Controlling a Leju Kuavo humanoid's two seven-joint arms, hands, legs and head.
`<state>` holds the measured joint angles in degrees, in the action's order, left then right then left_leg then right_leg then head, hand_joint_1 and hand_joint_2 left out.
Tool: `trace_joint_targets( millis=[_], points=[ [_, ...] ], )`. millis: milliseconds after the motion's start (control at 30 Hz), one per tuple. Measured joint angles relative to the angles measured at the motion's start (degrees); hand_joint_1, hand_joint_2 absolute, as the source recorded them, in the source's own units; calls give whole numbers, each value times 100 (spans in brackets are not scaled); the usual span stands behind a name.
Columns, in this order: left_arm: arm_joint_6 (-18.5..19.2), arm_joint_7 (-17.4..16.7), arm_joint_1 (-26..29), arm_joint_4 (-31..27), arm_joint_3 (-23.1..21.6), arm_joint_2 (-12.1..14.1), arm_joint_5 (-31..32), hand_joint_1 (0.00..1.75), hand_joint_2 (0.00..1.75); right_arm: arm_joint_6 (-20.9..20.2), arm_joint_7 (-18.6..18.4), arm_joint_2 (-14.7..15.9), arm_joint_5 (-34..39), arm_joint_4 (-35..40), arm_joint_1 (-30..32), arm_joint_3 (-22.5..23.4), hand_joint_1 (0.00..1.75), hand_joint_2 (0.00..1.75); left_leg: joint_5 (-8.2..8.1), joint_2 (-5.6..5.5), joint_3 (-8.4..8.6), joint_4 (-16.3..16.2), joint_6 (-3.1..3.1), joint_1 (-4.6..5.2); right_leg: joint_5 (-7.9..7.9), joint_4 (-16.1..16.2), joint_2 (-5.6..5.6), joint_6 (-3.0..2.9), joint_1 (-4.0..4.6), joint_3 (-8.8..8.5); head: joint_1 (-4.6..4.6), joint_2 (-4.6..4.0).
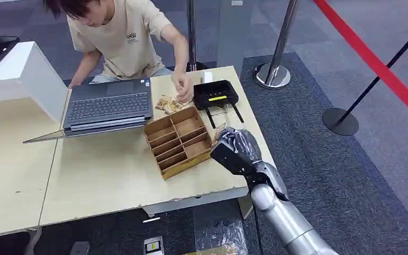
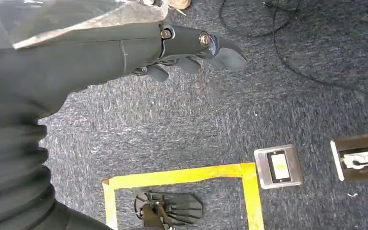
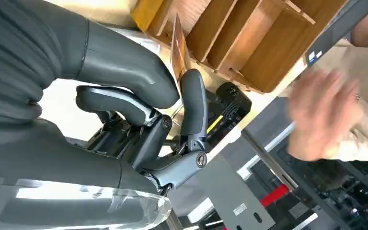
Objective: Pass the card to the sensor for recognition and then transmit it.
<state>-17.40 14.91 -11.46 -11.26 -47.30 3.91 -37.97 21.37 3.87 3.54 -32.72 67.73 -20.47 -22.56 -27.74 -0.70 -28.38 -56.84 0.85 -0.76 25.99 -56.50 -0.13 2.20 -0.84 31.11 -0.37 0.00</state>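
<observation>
One thin tan card (image 3: pixel 178 48) pinched between thumb and finger of the right hand (image 1: pixel 236 150), held edge-up just beside the slotted wooden organiser box (image 1: pixel 178 141) on the pale wooden table (image 1: pixel 111 175); black card sensor (image 1: pixel 215 94) beyond, near a person's hand (image 1: pixel 182 87). Left hand (image 2: pixel 191 52) hangs over grey carpet (image 2: pixel 182 124), fingers loosely apart, holding nothing

An open laptop (image 1: pixel 103 109) sits at the table's (image 1: pixel 111 175) far edge, a person (image 1: pixel 122 32) behind it.
</observation>
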Motion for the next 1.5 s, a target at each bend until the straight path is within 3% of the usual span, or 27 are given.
trace_joint_targets(
  millis=[167, 367, 533, 967, 1500],
  points=[
    [-2, 0, 0, 0, 29, 0, -2, 0, 175, 63, 33, -22, 24, -2, 38, -7, 175, 175, 0, 0, 0, 0, 0, 0, 0, 0, 0, 0, 0, 0, 0, 0],
    [0, -22, -8, 0, 31, 0, 39, 0, 175, 138, -219, 22, -573, -173, -34, -13, 175, 175, 0, 1, 1, 0, 0, 0, 0, 0, 0, 0, 0, -1, 0, 0],
    [0, -24, -24, 0, 31, 0, 46, 0, 175, 142, -256, 48, -632, -426, -103, -20, 175, 175, 0, 1, 1, 0, 0, 0, 0, 0, 0, 0, 0, 1, 0, 0],
    [0, -48, -71, -2, 29, -17, 85, 0, 175, 363, 153, 17, -520, -1464, -206, -35, 175, 175, 0, 0, -1, 0, 0, 0, 0, 0, 0, 0, 0, 0, 0, 0],
    [0, -105, -84, -2, 29, -48, 111, 0, 175, 466, 356, -109, -407, -2216, -270, -55, 175, 175, 0, 1, 1, 0, 0, 0, 0, 0, 0, 0, 0, 0, 0, 0]
  ],
)
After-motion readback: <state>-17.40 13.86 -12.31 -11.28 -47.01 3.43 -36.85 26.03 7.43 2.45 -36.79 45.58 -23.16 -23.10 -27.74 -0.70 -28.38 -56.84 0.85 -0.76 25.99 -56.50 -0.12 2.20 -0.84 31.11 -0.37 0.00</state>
